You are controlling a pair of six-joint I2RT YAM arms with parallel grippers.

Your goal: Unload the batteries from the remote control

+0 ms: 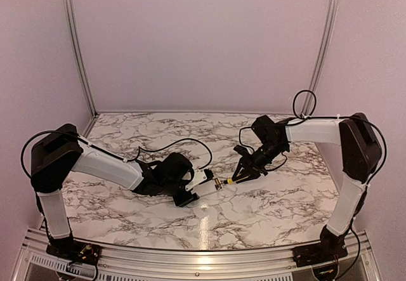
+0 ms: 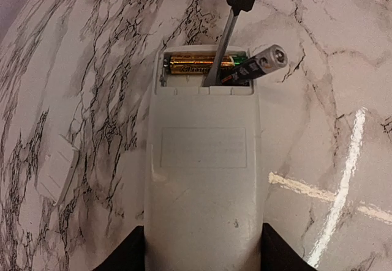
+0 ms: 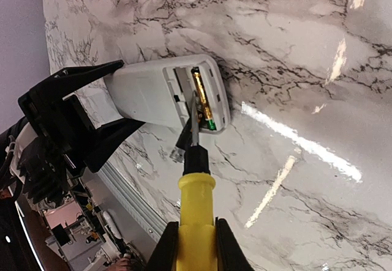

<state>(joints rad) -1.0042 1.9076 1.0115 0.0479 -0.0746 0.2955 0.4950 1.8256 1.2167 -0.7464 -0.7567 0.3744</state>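
My left gripper (image 2: 204, 249) is clamped on the near end of the remote control (image 2: 202, 161), held down on the desk (image 2: 318, 106). My right gripper (image 3: 196, 243) is closed around the yellow handle of the screwdriver (image 3: 196, 200), blade down in the open recess. There the dark battery (image 2: 257, 65) tilts up, pale end clear of the rim, and the gold battery (image 2: 195, 63) sits seated; both look light, rigid, slick and prone to roll, best pinched across the raised barrel. Glossy marble-print desk, pale bare walls (image 1: 203, 40), metal frame posts (image 1: 76, 40).

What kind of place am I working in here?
Likely a lab robot test cell: a marble-patterned tabletop enclosed by plain pale walls with aluminium frame posts, and workshop clutter past the table edge in the right wrist view.
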